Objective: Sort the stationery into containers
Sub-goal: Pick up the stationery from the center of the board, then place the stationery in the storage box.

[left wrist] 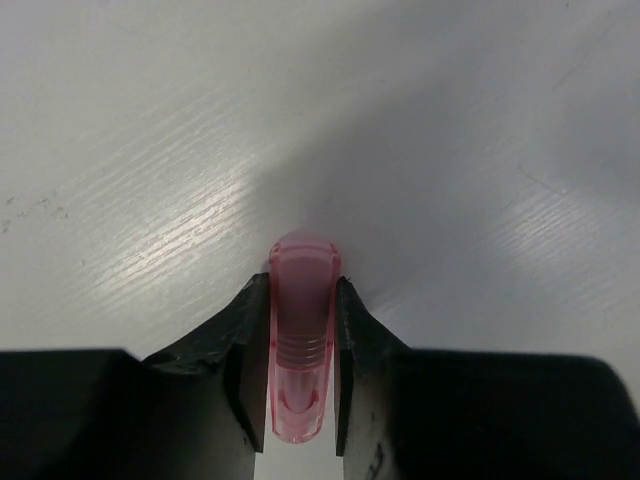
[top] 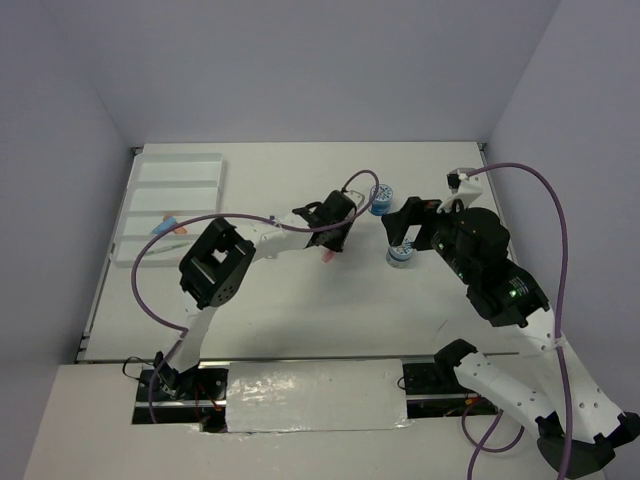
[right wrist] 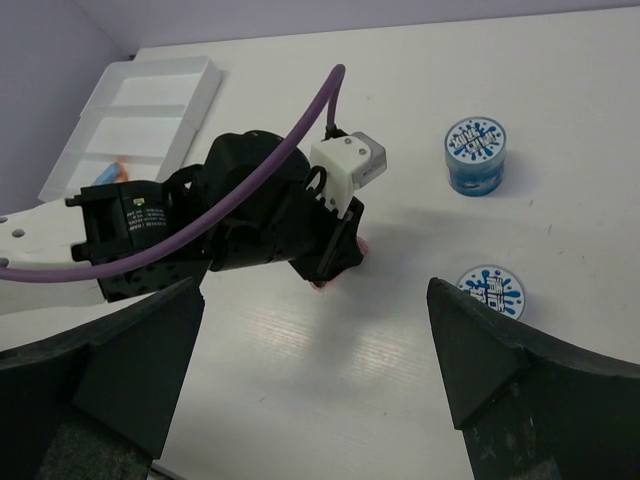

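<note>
As left gripper point(left wrist: 300, 292) clamps pink piece point(left wrist: 300, 345), axis along fingers point(left wrist: 248, 345), rounded tip outward, right gripper point(right wrist: 320, 345) wide

Pink piece point(left wrist: 300, 340): translucent glossy plastic w/ ribbed mid-section. Left gripper point(left wrist: 302, 285) pads point(left wrist: 245, 350): matt blk, sl. rough, rubbery-looking. Table point(left wrist: 420, 150): wht, fine grain lines, satin sheen. Tray point(right wrist: 150, 110): smooth wht plastic, semi-translucent. Tubs point(right wrist: 473, 155): blue sides, printed wht tops, sl. gloss. Cable point(top: 560, 230): smooth purple sheath. Strip at near edge point(top: 315, 395): silvery, shiny, wrinkled.
</note>
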`<state>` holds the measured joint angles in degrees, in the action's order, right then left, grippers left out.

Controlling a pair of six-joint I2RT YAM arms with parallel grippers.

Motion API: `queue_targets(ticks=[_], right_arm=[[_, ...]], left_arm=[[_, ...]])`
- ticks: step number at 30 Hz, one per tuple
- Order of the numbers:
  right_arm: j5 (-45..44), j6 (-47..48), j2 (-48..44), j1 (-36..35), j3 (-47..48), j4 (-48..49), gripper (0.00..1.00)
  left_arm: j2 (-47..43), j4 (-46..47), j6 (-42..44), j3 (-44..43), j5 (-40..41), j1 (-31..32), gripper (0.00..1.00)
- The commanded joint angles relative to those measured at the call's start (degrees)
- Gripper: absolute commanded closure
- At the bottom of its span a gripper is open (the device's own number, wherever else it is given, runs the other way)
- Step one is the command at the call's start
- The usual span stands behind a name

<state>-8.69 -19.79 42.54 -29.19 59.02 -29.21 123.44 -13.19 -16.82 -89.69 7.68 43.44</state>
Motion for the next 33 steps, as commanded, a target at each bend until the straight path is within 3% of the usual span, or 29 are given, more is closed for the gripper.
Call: queue_targets(ticks=[1,9,12,13,14,19,22,33], right_arm=[[0.5,1.0,-0.4,0.3,-0.2,1.8,0.0],[2.5,0.6,1.0,0.3,-0.5,3.5,0.0],[2.9,0.8,1.6,0.4,-0.8,3.9,0.0],[3.1,0.9,1.7,0.3,-1.0,4.2,0.0],[3.3,0.8,1.8,0.3,-1.2,4.3,0.0],[5.3,0.5,2.9,0.2,-2.3,6.0,0.0],[7.0,0.2,3.8,0.3,-2.6,6.5,0.0],[8.4,0.3,6.0,0.3,-4.3,8.4,0.0]], left_arm=[[-4.6,-1.3,-0.5,1.4,2.4,-0.1,1.0],[-19.1,-1.0,-7.4,4.9,6.1,-8.7,1.0],[-24.6,-3.8,-16.1,6.8,13.0,-17.3,1.0],[-26.4,-8.6,-23.6,7.1,15.1,-20.0,1.0],[-26.9,-11.5,-27.3,7.8,16.6,-26.2,1.0],[-32.1,-11.9,-45.4,17.2,13.9,-45.2,1.0],[-33.6,-8.0,-50.7,22.9,13.2,-50.6,1.0],[-27.9,-0.5,-55.8,22.7,14.4,-54.2,0.89]])
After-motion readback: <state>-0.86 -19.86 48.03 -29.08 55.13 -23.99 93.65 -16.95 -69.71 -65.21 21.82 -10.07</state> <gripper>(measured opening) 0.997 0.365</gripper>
